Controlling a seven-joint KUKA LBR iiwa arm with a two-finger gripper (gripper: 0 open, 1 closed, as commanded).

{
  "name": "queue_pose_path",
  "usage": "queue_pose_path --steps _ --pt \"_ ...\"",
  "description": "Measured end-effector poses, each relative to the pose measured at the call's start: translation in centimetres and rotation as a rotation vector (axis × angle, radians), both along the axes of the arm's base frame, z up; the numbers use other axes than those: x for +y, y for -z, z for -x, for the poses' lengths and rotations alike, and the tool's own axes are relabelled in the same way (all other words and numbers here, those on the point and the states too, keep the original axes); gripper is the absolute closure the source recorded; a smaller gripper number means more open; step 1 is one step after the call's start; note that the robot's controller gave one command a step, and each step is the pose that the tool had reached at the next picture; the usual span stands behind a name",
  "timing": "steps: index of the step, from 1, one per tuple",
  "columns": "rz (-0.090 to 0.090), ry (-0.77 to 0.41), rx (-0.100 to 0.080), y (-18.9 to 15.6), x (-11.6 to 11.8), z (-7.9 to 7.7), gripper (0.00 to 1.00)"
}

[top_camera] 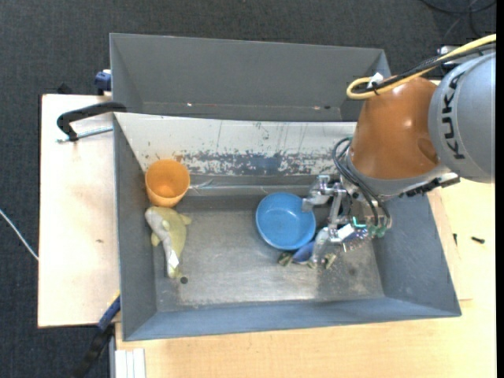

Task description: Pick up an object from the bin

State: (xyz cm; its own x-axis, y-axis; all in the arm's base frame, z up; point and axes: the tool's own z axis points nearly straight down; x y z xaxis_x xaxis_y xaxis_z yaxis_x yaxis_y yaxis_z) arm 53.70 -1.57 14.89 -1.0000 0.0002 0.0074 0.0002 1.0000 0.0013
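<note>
One tool (325, 249), just beside blue bowl (283, 220)

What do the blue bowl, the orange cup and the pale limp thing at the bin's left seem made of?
Blue bowl: probably plastic, smooth, even colour with a soft sheen.
Orange cup: likely plastic too, uniform colour, thin rim.
Pale limp thing: seems soft, cloth or rubber, since it lies slumped and creased; which one is unclear.

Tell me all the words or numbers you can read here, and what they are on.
"KUKA", turned sideways, on the grey robot arm.
Nothing to read on the blue bowl, the orange cup or the bin.
</note>
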Motion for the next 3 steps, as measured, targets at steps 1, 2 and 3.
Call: queue_pose_path --steps 1,2,3 --pt "-0.002 -0.18 -0.005 7.0 2.0 0.3 0.0" --pt "-0.001 -0.179 -0.006 6.8 2.0 0.3 1.0" --pt "0.004 -0.494 -0.019 -9.7 -6.2 -1.3 1.0"
